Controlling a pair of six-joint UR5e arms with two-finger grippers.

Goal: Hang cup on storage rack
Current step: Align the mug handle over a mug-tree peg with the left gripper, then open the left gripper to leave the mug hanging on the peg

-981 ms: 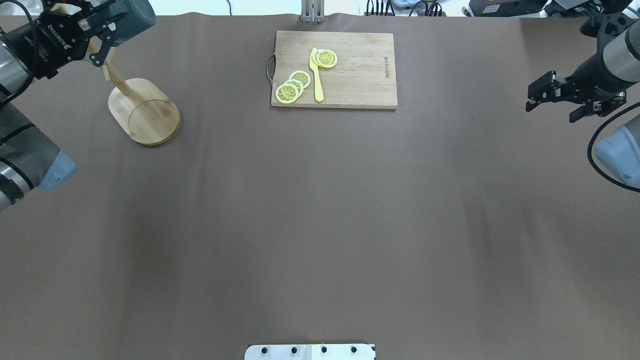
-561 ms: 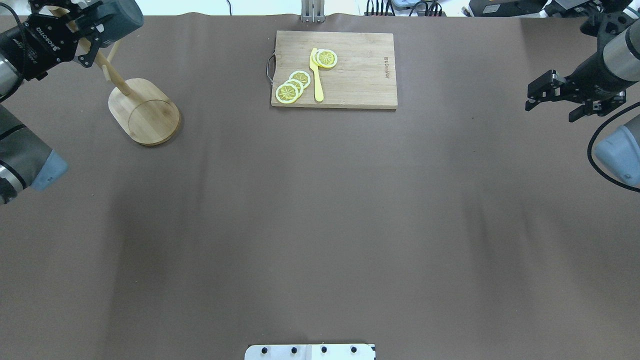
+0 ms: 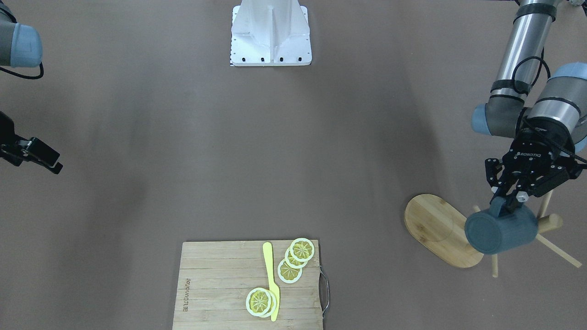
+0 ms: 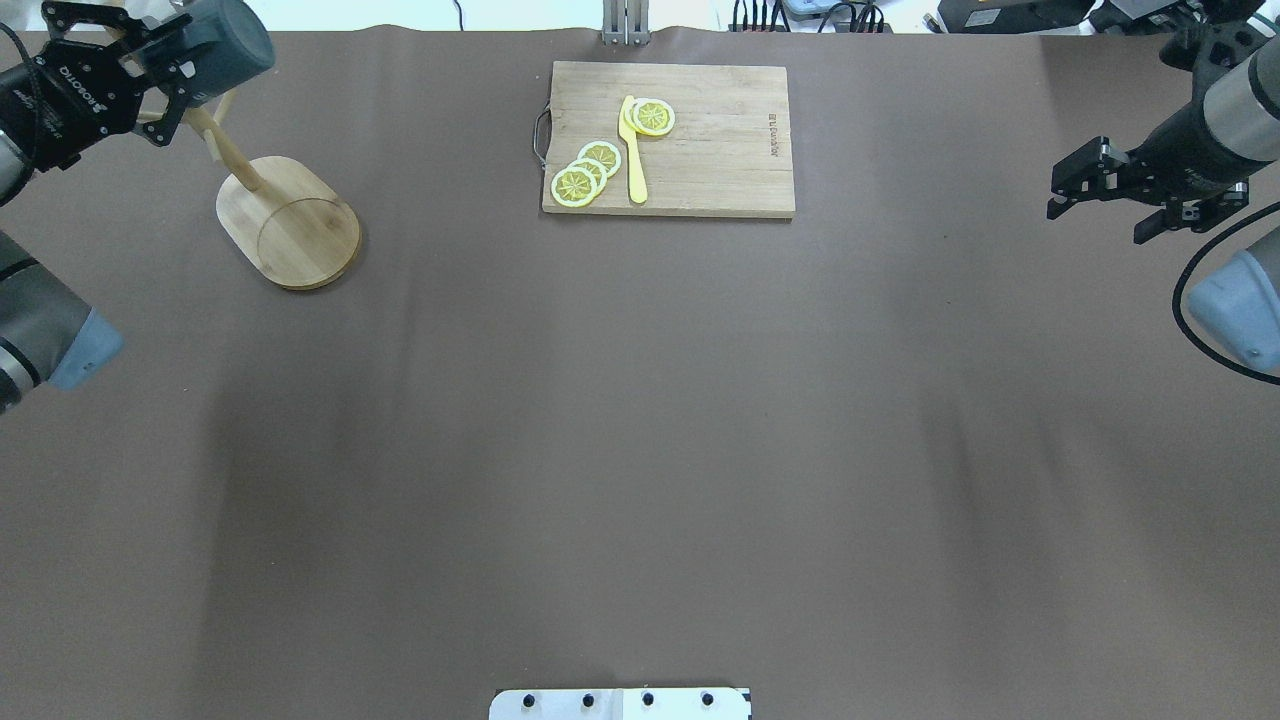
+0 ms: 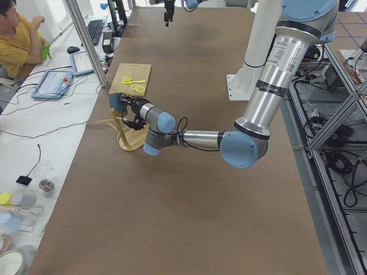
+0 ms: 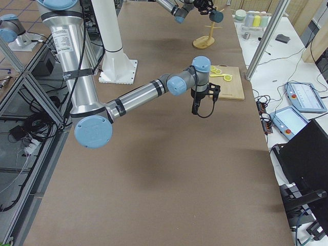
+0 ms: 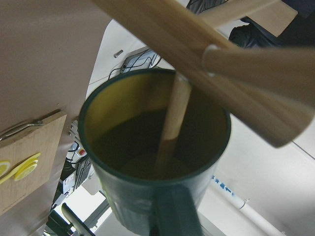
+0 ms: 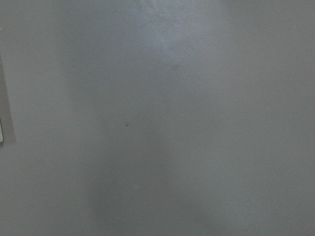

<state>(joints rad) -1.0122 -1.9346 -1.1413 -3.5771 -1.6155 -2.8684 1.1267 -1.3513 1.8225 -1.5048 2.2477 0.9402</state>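
My left gripper (image 3: 511,200) is shut on the handle of the dark slate-blue cup (image 3: 501,231), which it holds on its side high up by the bamboo storage rack (image 3: 441,229). In the left wrist view a thin peg (image 7: 172,118) pokes into the cup's yellow inside (image 7: 147,157), with the thick post (image 7: 197,54) just above. In the overhead view the cup (image 4: 222,40) is at the far left corner, above the rack's oval base (image 4: 290,222). My right gripper (image 4: 1098,215) is open and empty at the far right.
A slatted cutting board (image 4: 720,150) with lemon slices (image 4: 585,172) and a yellow knife (image 4: 632,150) lies at the far middle. The robot's white base plate (image 3: 270,41) is at the near edge. An operator (image 5: 20,40) sits past the table's far side.
My left gripper has carried the cup to the left, over the rack's pegs. The right gripper has shifted only slightly.
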